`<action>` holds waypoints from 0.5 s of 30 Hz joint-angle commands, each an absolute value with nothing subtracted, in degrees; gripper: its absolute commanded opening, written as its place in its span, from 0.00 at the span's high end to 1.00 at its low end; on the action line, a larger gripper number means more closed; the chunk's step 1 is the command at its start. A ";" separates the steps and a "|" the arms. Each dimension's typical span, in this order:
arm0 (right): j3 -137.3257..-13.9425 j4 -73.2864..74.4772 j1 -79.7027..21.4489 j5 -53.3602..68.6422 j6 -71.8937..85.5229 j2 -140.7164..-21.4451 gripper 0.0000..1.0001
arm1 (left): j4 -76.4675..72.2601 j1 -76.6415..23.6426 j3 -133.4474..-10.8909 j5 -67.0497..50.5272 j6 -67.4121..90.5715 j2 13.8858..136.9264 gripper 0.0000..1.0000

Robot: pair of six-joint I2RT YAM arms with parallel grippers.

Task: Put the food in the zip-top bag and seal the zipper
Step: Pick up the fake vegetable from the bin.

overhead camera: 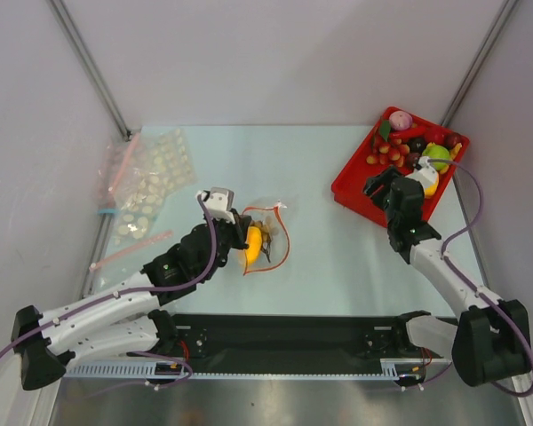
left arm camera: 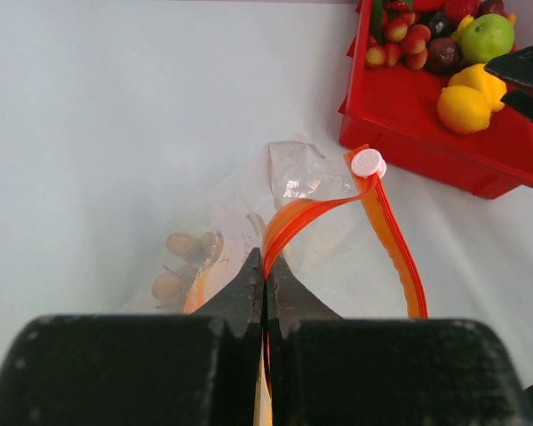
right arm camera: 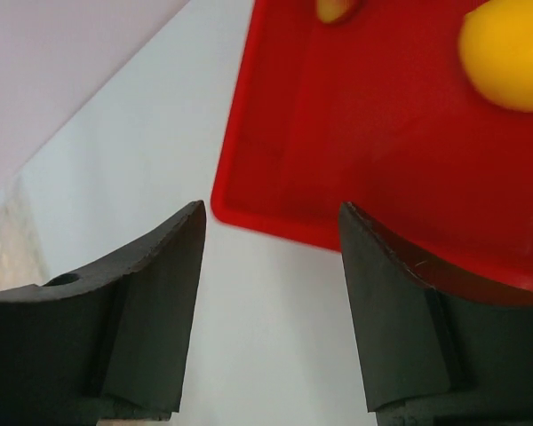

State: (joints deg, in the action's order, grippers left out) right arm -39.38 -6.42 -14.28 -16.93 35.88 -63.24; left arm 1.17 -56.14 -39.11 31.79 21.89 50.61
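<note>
Currently the left gripper (left arm camera: 265,277) pinches the limp, slippery zip-top bag (left arm camera: 302,173) by its stiffer zipper (left arm camera: 395,248), likely the surest hold; the right gripper (right arm camera: 271,240) stands wide, empty.

Zip-top bag (overhead camera: 275,241) mid-table; tray (overhead camera: 355,192) behind right, other bags (overhead camera: 147,182) left.

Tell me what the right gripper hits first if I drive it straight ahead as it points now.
Probably the red tray: the open right gripper points at its near rim and bare floor, with the yellow lemon farther in, off to the side. Depth is unclear from this view.
</note>
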 commanded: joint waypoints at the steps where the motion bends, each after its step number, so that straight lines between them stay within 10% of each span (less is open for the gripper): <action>1: -40.78 -13.61 -10.03 -20.91 41.74 -67.22 0.34 | -1.67 -55.90 -39.11 31.37 21.71 49.48 1.00; 15: -62.30 -18.54 3.42 -23.48 52.02 -99.02 0.25 | 1.23 -55.90 -41.13 32.53 23.03 54.84 1.00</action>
State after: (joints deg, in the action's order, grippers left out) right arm -59.05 -14.04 0.49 -23.00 46.83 -94.35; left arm 1.37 -56.12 -38.94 32.80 22.06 54.35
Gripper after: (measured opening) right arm 0.769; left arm 0.009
